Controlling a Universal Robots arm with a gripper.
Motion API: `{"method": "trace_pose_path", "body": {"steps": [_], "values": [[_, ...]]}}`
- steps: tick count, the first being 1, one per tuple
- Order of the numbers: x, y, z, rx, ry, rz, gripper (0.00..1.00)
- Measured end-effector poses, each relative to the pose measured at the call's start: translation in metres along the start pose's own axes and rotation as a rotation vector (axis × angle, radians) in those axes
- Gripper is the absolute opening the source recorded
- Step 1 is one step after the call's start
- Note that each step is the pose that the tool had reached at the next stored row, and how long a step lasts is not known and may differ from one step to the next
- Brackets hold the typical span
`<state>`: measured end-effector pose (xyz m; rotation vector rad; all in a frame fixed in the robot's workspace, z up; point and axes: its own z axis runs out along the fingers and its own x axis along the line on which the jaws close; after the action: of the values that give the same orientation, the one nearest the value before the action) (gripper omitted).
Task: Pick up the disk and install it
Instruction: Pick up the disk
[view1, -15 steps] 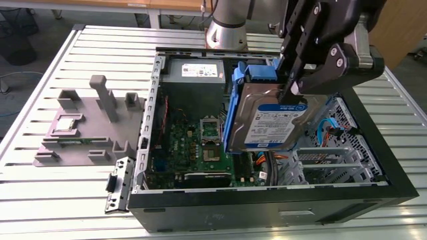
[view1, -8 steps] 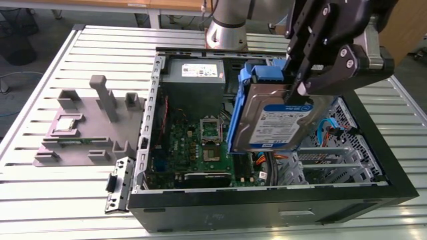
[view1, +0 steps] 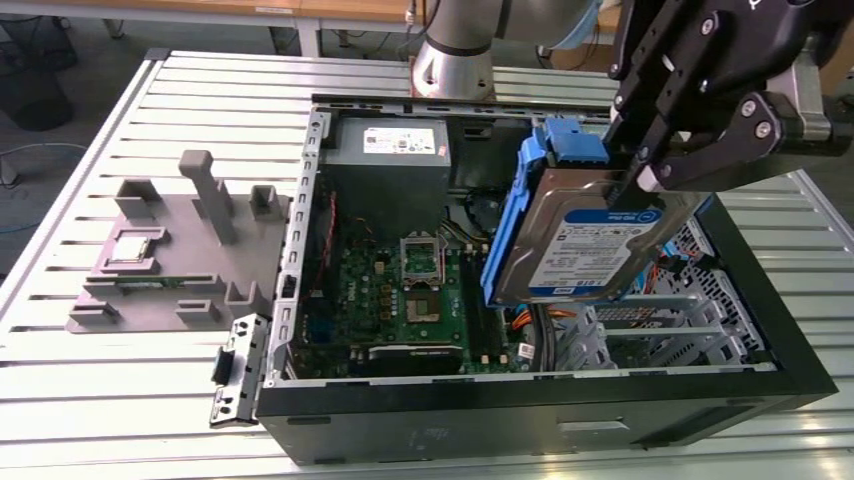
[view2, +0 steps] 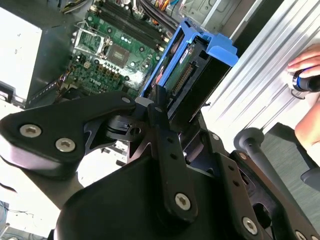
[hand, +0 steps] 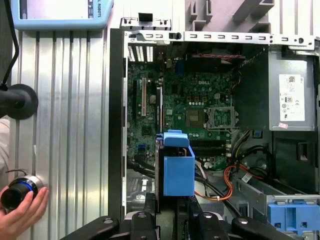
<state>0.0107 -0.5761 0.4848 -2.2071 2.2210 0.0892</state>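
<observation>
Grips the disk (view1: 594, 245) with the end effector (view1: 630, 183), fingers closed tight on its upper end, in the exterior view. Holds it in the air, nearly upright and a little tilted, over the open computer case (view1: 534, 400), with the white-and-blue label facing outward and the blue rails along both long edges. Hangs directly under the end effector, to the exterior view's right of the motherboard (view1: 400, 290) and near the grey power supply (view1: 387, 145). Cannot tell if the lower edge touches the metal bay below. In the second wrist view, clamped between the fingers (view2: 159, 102) at the connector end of the disk (view2: 185, 65). In the first wrist view, seen end-on just beyond the end effector (hand: 170, 220), the disk (hand: 178, 170) above the inside of the case. Beside the case, on the bench (hand: 70, 125), a person's hand (hand: 22, 212).
</observation>
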Motion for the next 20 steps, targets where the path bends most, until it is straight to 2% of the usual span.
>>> {"method": "trace_pose_path", "body": {"steps": [7, 9, 20], "values": [[0.0001, -0.0005, 0.0000, 0.0001, -0.0001, 0.000, 0.35], [0.0000, -0.0025, 0.0000, 0.0001, -0.0003, 0.000, 0.35], [-0.0002, -0.0360, -0.0009, -0.0010, -0.0001, 0.000, 0.35]]}}
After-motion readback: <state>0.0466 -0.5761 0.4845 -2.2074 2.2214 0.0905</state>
